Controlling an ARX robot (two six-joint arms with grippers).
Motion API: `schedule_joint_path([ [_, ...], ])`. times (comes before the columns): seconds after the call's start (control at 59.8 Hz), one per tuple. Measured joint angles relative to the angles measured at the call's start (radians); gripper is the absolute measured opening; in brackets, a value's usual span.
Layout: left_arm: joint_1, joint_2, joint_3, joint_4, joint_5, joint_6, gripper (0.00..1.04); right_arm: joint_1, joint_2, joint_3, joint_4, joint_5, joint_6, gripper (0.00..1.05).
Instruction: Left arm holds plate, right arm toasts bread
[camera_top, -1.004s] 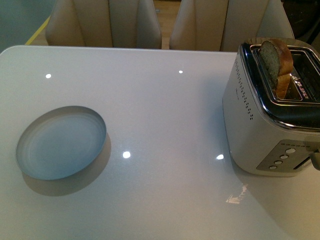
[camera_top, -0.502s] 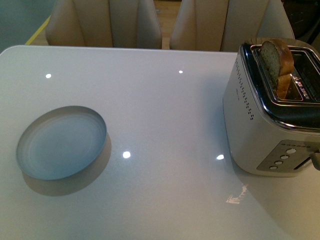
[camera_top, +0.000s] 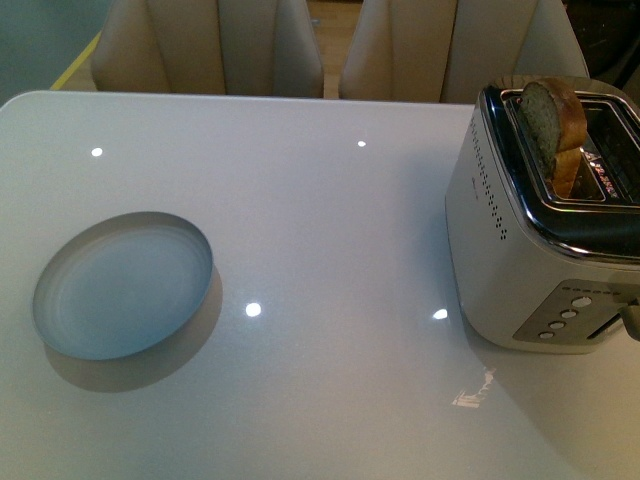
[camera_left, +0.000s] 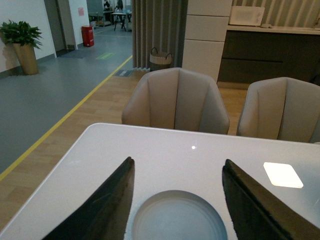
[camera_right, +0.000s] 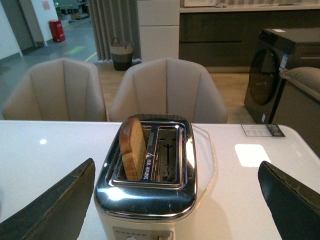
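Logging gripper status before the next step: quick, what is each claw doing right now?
Left claw: open, holding nothing, fingers either side of the plate.
Right claw: open, holding nothing, facing the toaster.

Setting: showroom-style kitchen-dining area. Glossy white table (camera_top: 330, 230), beige upholstered chairs (camera_left: 176, 101), dark cabinetry with counter (camera_left: 270, 55), black front-loading washing machine (camera_right: 272, 67), chrome two-slot toaster (camera_right: 150, 177).

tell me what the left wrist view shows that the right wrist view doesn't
Only the left wrist view shows the plate, empty, lying between the open left gripper fingers, plus a potted plant. Only the right wrist view shows the toaster with the bread standing in one slot, framed by the open right gripper. Both show the white table and beige chairs.
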Motion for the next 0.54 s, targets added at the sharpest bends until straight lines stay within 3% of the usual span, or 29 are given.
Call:
schedule_joint_path([
  [0.201, 0.0, 0.0, 0.0, 0.0, 0.0, 0.002, 0.99, 0.0, 0.0, 0.0, 0.0, 0.0, 0.0, 0.96],
  [0.535, 0.0, 0.0, 0.0, 0.0, 0.0, 0.002, 0.97, 0.0, 0.0, 0.0, 0.0, 0.0, 0.0, 0.96],
])
